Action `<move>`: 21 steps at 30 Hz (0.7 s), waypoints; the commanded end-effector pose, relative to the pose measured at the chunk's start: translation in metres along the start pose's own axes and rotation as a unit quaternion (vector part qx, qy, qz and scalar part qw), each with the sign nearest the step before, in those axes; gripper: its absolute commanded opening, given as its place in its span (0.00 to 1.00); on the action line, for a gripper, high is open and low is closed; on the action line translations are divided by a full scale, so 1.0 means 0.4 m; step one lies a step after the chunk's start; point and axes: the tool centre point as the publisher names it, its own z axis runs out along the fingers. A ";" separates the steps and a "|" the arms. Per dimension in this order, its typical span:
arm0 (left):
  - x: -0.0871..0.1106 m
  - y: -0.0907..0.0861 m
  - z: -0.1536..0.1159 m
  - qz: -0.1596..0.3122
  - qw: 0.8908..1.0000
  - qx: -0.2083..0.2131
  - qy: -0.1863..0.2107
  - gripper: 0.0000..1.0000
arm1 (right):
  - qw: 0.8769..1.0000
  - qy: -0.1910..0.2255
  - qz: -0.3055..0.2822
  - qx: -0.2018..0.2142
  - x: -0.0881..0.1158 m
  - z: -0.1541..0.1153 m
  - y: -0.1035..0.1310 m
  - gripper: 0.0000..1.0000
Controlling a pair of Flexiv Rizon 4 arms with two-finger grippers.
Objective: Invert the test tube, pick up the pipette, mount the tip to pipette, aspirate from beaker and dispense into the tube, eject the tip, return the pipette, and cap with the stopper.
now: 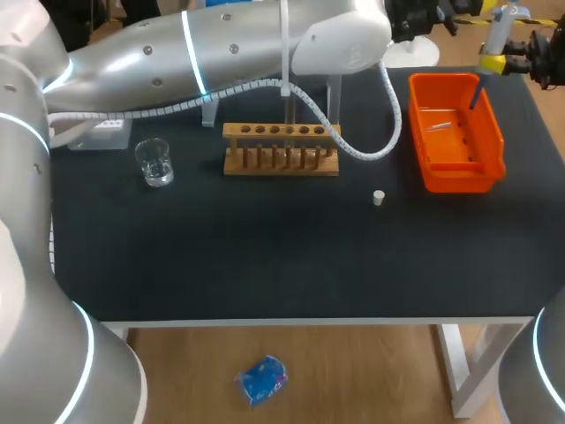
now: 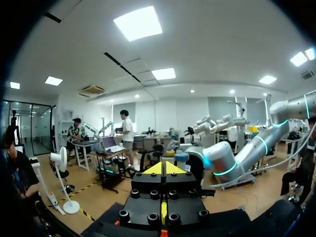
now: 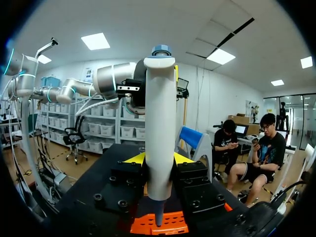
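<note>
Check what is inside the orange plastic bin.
Inside the orange plastic bin, one thin pale sliver lies on the floor; too small to identify. The white pipette covers part of its far corner.

Left arm (image 1: 221, 44) extended rightward, jaws closed, right arm (image 1: 540, 371) raised, jaws gripping pipette (image 3: 160, 133).

Bright, even light from ceiling panels (image 2: 138, 22)

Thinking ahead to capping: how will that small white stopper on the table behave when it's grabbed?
The stopper looks tiny and probably light, so an off-centre finger could skid it across the table. It seems to stand on end; knocked over, its round body would likely roll.
</note>
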 end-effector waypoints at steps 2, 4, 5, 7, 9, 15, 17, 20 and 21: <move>0.012 -0.030 -0.041 -0.002 1.000 -0.011 -0.025 0.00 | 1.000 0.001 0.000 0.001 0.000 -0.001 0.002 0.00; 0.016 -0.034 -0.058 -0.002 1.000 -0.014 -0.025 0.00 | 1.000 0.001 0.000 0.001 0.000 -0.001 0.002 0.00; 0.018 -0.035 -0.067 -0.002 1.000 -0.014 -0.024 0.00 | 1.000 0.001 0.000 0.001 0.000 -0.001 0.002 0.00; 0.024 -0.035 -0.084 -0.001 0.999 -0.022 -0.027 0.00 | 1.000 0.001 0.000 0.001 0.000 -0.001 0.002 0.00; 0.031 -0.034 -0.102 -0.002 0.999 -0.021 -0.027 0.00 | 1.000 0.001 0.000 0.001 0.000 -0.001 0.002 0.00; 0.064 -0.015 -0.158 -0.009 0.999 -0.025 -0.028 0.00 | 1.000 0.001 0.000 0.001 0.000 -0.001 0.002 0.00; 0.075 -0.007 -0.177 -0.012 0.999 -0.020 -0.025 0.00 | 1.000 0.001 0.000 0.001 0.000 -0.001 0.002 0.00; 0.091 0.005 -0.205 -0.012 1.000 -0.015 -0.020 0.00 | 1.000 0.001 0.000 0.001 0.000 -0.001 0.002 0.00; 0.096 0.008 -0.213 -0.013 1.000 -0.015 -0.020 0.00 | 1.000 0.001 0.000 0.001 0.000 -0.001 0.002 0.00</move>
